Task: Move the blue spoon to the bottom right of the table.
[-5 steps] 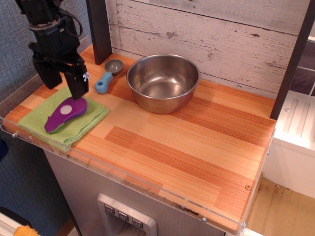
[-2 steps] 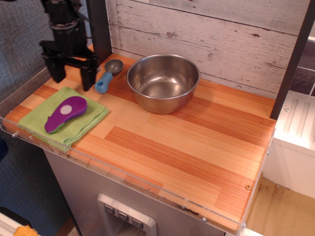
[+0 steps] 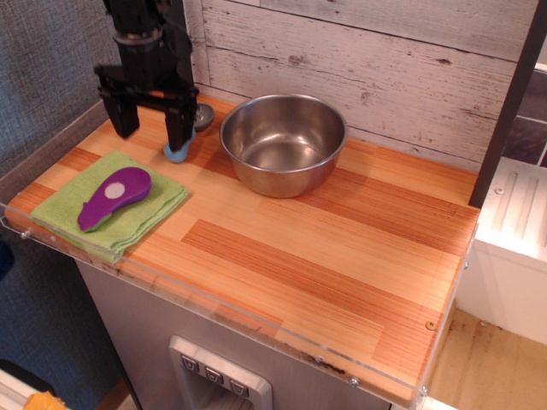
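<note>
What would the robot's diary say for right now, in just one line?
gripper: open, above spoon | spoon: on table, left of bowl, not grasped | step: reaching for spoon

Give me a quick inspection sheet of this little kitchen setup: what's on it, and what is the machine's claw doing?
Surface: wooden table, clear rim.
Job's things: blue spoon at back left, partly hidden by the tool.
Clutter: steel bowl; purple eggplant toy on green cloth.
Tool: tool open, fingers spread, one finger over the spoon handle; contact unclear.
Cables: nothing seen.
Surroundings: whitewashed plank wall, grey cabinet below.
</note>
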### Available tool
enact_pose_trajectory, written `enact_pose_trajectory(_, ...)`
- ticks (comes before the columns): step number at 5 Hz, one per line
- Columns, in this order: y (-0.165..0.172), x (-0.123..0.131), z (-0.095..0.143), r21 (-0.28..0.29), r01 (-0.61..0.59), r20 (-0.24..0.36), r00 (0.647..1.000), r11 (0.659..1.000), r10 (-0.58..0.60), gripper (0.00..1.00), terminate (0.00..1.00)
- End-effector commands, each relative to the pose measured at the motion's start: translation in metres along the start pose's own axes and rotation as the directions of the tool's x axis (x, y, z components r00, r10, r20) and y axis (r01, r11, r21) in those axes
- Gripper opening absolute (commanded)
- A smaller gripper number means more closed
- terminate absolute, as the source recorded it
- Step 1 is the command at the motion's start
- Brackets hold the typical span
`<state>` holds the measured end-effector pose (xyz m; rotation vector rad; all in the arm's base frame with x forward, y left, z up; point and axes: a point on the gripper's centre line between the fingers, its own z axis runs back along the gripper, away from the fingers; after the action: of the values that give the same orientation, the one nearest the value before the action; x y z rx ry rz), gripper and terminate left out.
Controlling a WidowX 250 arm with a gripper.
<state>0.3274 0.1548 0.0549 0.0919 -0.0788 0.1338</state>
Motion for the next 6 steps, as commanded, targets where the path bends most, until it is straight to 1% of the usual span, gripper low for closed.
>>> enact_pose_trajectory(1,0.010,0.020,0.008,0.034,-0.010,0.044,0.999,0.999,0.009,1.00,0.00)
enact_pose_trajectory(3,0.005,0.025,-0.011,0.051,0.008,0.009,1.000,0.999,-0.008,1.00,0.00)
enact_pose_trajectory(6,0.003,0.019,-0.027,0.045,0.013,-0.025,1.000,0.999,-0.012,1.00,0.00)
